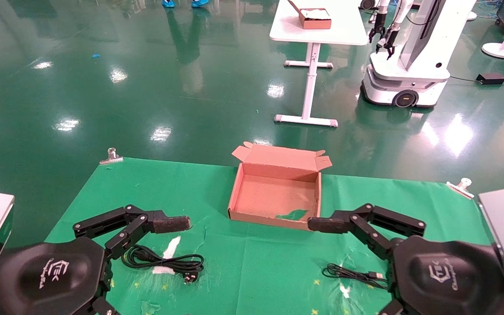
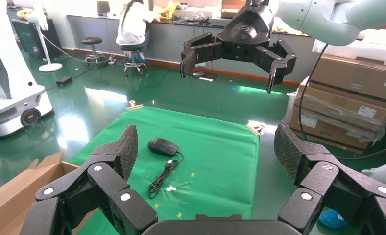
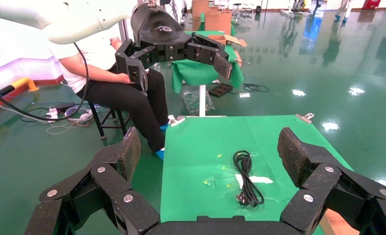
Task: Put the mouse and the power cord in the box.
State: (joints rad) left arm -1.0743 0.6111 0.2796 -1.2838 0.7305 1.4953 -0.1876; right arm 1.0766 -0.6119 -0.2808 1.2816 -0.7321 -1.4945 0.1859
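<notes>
The salmon-brown box [image 1: 274, 218] lies open at the middle of the green cloth, with nothing inside but a green patch on its floor. The coiled power cord [image 1: 164, 262] lies on the cloth at the left, below my left gripper [image 2: 206, 149], which hovers open and holds nothing. The black mouse [image 2: 162, 146] with a blue wheel rests on the right side of the cloth. In the head view my right arm hides it, and only its thin cable [image 1: 352, 274] with the USB plug shows. My right gripper [image 3: 208, 154] hovers open above that side, holding nothing. The power cord [image 3: 247, 178] also shows in the right wrist view.
Metal clips [image 1: 111, 155] pin the cloth's far corners. A white table [image 1: 317, 30] carrying another brown box, and a second robot [image 1: 409, 65], stand far off on the green floor. A white scrap [image 1: 169, 253] lies under the cord.
</notes>
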